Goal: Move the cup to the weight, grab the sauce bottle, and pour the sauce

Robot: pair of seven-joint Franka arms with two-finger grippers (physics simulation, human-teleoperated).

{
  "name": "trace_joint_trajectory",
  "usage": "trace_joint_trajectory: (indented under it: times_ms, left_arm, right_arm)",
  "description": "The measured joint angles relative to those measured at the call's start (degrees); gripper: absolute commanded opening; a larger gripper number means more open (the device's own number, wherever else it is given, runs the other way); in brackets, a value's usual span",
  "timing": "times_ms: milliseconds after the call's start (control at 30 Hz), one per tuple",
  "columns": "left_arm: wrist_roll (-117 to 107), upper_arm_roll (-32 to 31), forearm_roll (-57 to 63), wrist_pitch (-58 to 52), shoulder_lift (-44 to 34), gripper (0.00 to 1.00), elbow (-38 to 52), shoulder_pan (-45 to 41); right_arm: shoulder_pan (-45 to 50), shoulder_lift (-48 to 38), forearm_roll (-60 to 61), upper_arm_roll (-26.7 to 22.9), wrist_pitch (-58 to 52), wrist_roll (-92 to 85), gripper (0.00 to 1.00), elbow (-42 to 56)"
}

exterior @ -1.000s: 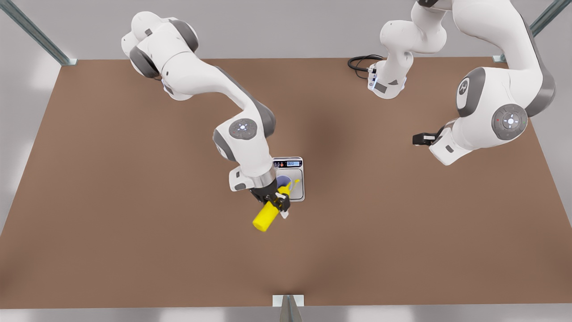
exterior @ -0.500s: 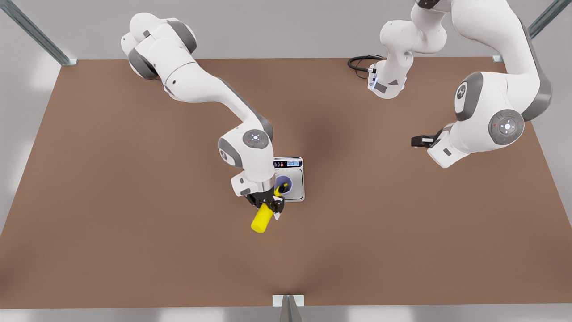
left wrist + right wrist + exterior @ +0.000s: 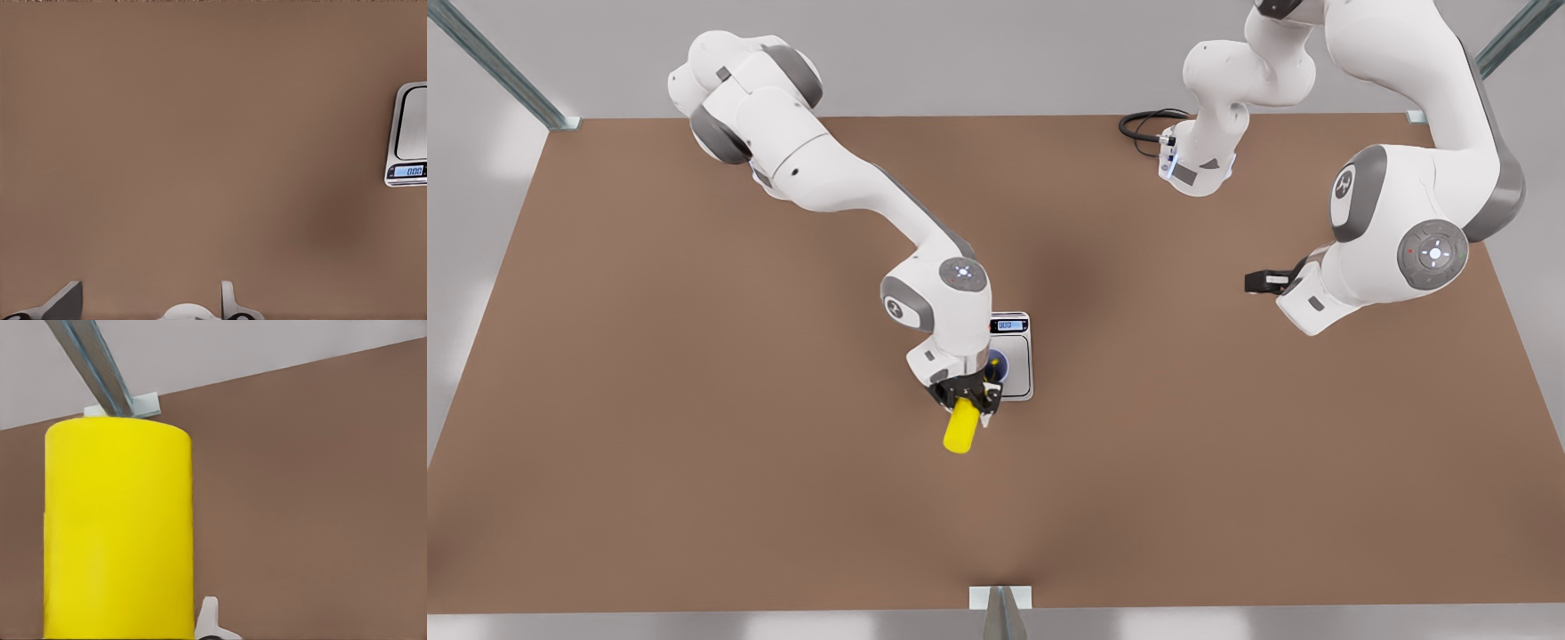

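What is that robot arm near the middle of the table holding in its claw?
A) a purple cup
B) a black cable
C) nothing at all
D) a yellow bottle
D: in the front view the right gripper is shut on the yellow sauce bottle, tilted beside the weight.

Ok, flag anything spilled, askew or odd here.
Nothing stands out. The right gripper holds the sauce bottle tipped nozzle-down over the cup on the weight. The table shows no spill. The left gripper waits aside.

Bright, even overhead light, a soft dark shadow patch on the brown table (image 3: pixel 694 400), no glare
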Motion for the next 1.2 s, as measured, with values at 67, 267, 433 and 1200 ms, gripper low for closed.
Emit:
trace_joint_trajectory:
  times_ms: [67,267,433,1200]
  left_arm:
    - [0.00,0.00,0.00,-0.08,-0.06,1.00,0.00,0.00]
    - [0.00,-0.09,0.00,-0.17,-0.09,1.00,0.01,-0.01]
    - [0.21,-0.04,0.03,-1.63,-0.61,1.00,0.00,-0.01]
    - [2.11,0.87,-3.94,-3.16,4.53,1.00,-0.09,0.15]
  right_arm:
    - [0.19,0.57,-1.84,0.01,-0.03,0.08,0.21,-0.43]
    - [0.27,1.59,-4.45,0.06,0.14,0.35,0.21,-0.36]
    - [0.07,1.46,-4.12,0.71,0.13,0.42,0.21,0.04]
    - [-21.13,-10.79,83.33,0.91,-5.53,-8.79,0.21,-14.40]
